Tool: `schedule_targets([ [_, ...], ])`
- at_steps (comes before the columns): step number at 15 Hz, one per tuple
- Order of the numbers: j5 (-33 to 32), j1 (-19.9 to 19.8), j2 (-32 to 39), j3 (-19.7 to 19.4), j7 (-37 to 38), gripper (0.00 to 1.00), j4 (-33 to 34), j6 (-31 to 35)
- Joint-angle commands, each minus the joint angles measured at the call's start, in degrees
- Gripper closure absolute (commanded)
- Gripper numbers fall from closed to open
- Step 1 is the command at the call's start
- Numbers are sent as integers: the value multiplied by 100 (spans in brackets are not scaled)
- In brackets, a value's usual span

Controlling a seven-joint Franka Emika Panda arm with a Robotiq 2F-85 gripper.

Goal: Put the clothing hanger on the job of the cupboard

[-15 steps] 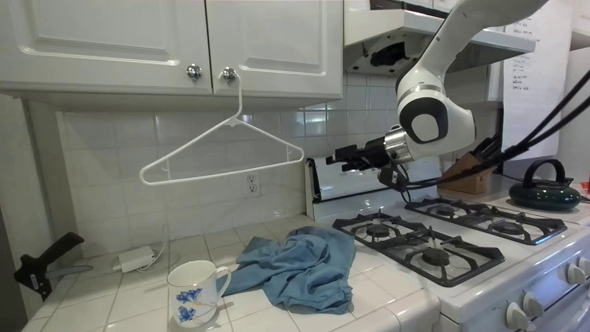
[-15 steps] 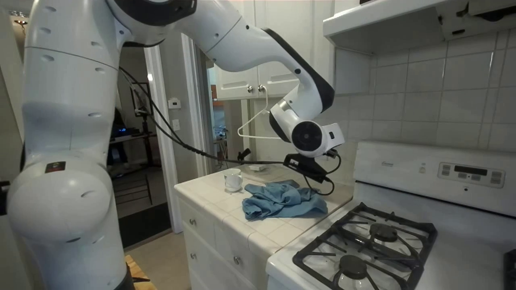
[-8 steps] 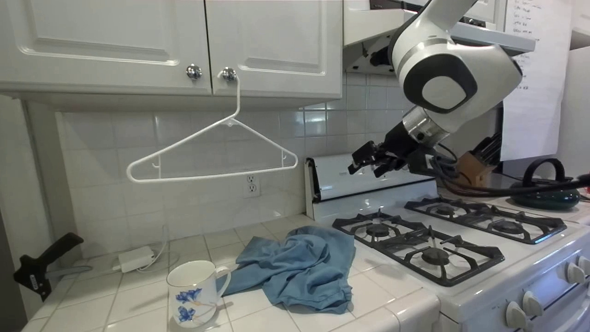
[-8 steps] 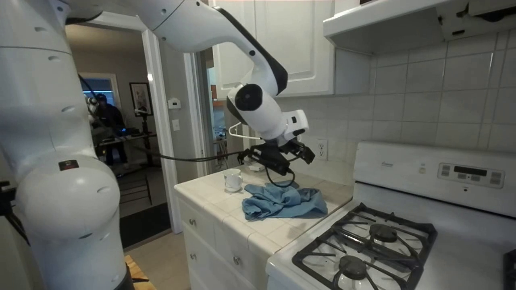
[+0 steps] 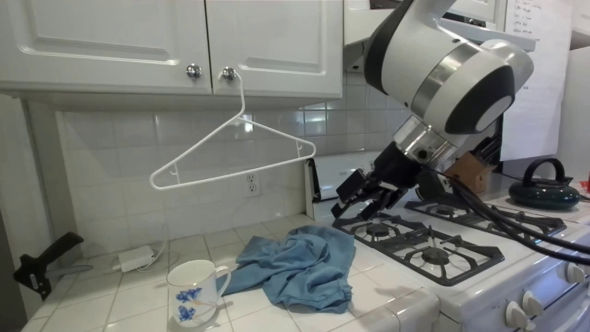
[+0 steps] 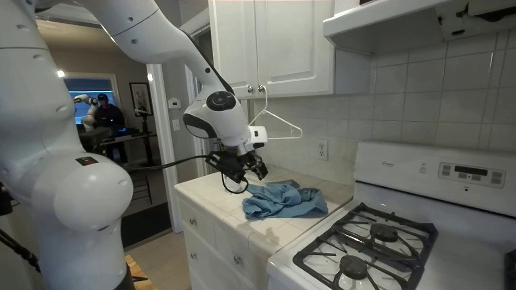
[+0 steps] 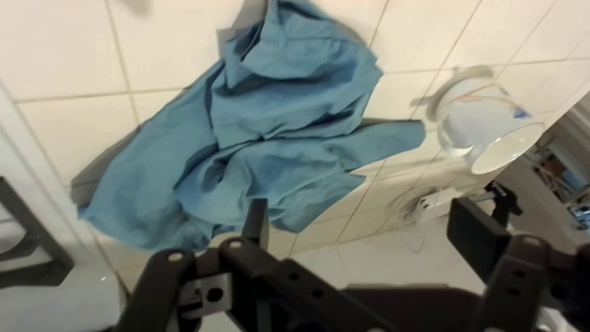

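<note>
A white plastic clothing hanger point(image 5: 238, 121) hangs by its hook from the round metal knob point(image 5: 229, 74) of the right-hand cupboard door point(image 5: 281, 41). In the other view of the room, the hanger point(image 6: 287, 138) hangs behind the arm, partly hidden, below its knob point(image 6: 261, 88). My gripper point(image 5: 353, 212) is apart from the hanger, lower and to its right in an exterior view, pointing down. It also shows in an exterior view point(image 6: 261, 172) above the counter. In the wrist view my gripper point(image 7: 366, 226) has its fingers wide apart with nothing between them. The hanger is out of the wrist view.
A crumpled blue cloth point(image 5: 304, 267) lies on the tiled counter point(image 5: 138, 295). A floral mug point(image 5: 193, 295) stands beside it. A white adapter point(image 5: 136, 259) and black clamp point(image 5: 44, 263) are at the back left. The stove grates point(image 5: 424, 244) and range hood point(image 6: 383, 28) are nearby.
My gripper has tilted downward and lowered, and the arm has drawn back from the hanger. The hanger has swung and turned slightly on the knob, staying hooked. The cloth and mug have not moved.
</note>
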Motion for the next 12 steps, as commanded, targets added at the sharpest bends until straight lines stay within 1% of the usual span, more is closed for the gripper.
schedule_targets([
  [1,-1520,-368,-427,104,1247,0,-470,-1204],
  [2,-1977,-468,-420,82,1593,0,-502,-1542],
  [4,-2905,-1133,-552,322,2247,0,-471,-2515],
  [5,-3357,-781,-690,-270,2430,0,-381,-3021],
  [6,-2706,-757,-294,19,1963,0,-310,-2338],
  [7,-2998,-787,-377,-124,2129,0,-292,-2672],
  [8,-3108,-799,-449,-218,2181,0,-291,-2826],
  [12,-3185,-785,-548,-267,2236,0,-304,-2914],
])
